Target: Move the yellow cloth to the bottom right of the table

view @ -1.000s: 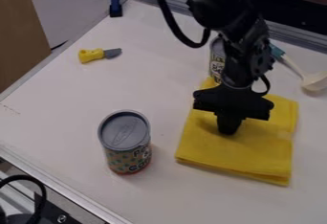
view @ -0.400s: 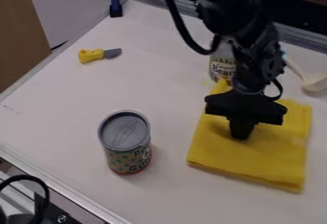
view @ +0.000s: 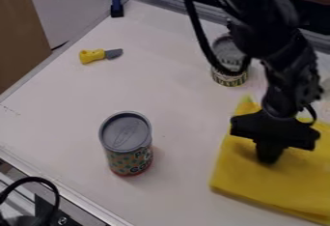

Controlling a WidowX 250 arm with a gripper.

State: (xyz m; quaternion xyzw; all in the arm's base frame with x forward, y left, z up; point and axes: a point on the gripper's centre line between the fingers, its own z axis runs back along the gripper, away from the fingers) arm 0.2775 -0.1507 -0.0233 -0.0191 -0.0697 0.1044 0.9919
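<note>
"Where the gripper (view: 268, 159) points down, is that the yellow cloth (view: 248, 181)?"
"Yes, underneath, at the tabletop's (view: 177, 186) lower right. Fingers (view: 268, 152) look pressed together; whether pinching cloth, I can't tell."
"Any print?"
"On the near can (view: 129, 145) and far can (view: 229, 58)."

- Fixed cam, mounted above table (view: 71, 90) height, looking down at a steep slant; tall can (view: 127, 145) shows both lid and side.
- Faces across the table to its far edge, toward the arm (view: 283, 61) coming in at frame top.
- Yawed vs the table: left, near and far edges all run diagonal.
- Range close: tabletop takes most of frame, runs out past right side; floor (view: 71, 7) visible beyond left edge.
</note>
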